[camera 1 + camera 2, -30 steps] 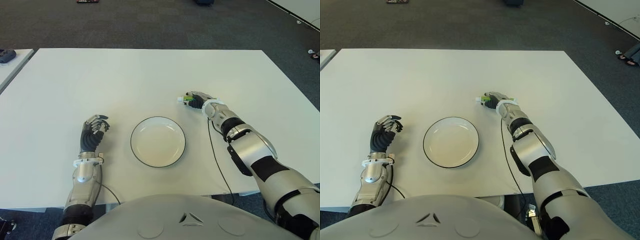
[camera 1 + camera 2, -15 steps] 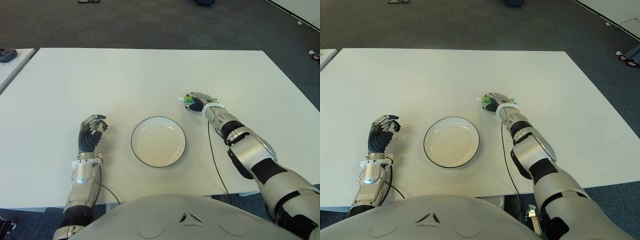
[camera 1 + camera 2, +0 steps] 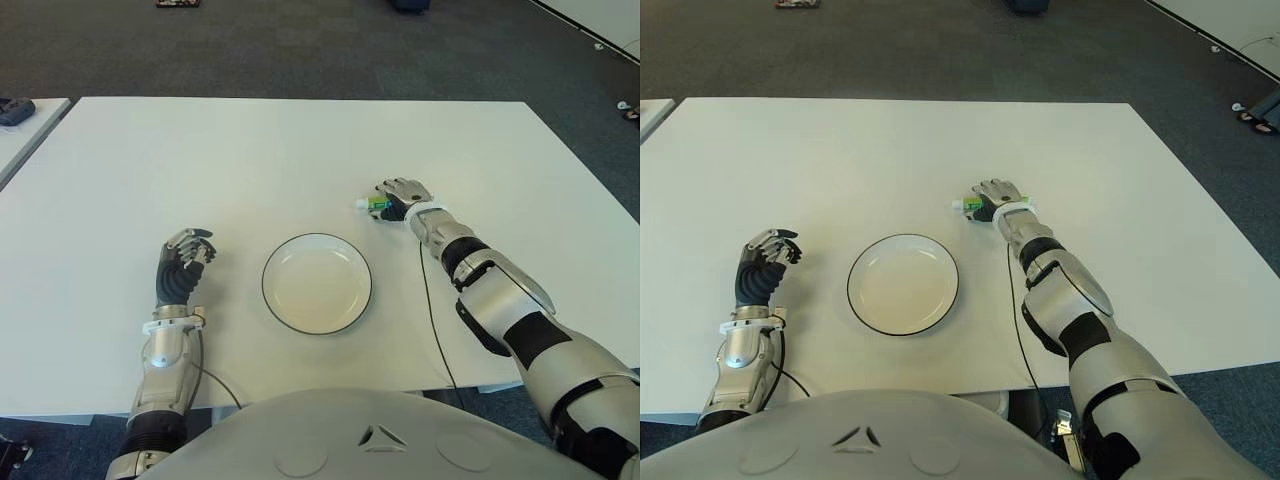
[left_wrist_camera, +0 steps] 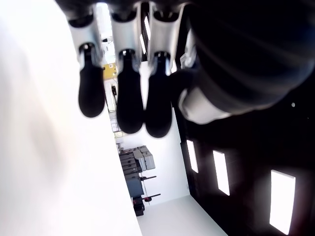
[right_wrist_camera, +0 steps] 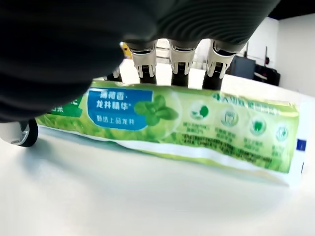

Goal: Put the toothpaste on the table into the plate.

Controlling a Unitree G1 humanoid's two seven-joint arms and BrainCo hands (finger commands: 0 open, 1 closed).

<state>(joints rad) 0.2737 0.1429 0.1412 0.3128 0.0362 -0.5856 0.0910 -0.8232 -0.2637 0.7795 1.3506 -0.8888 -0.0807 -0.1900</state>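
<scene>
With the right hand (image 3: 402, 197) fingers (image 5: 180, 63) extended over the toothpaste (image 5: 187, 125) and not yet closed, the flat tube may be pushed along the worktop (image 3: 300, 150) rather than gripped.

Office or robotics lab interior. Floored in dark grey carpet (image 3: 300, 45). Furnished with a large white table (image 3: 250, 150), a second white table (image 3: 25, 125) at the robot's left. Ceiling light panels (image 4: 283, 199) and stacked equipment (image 4: 135, 164) glimpsed in the left wrist view; dark monitors (image 5: 251, 66) in the right wrist view.
</scene>
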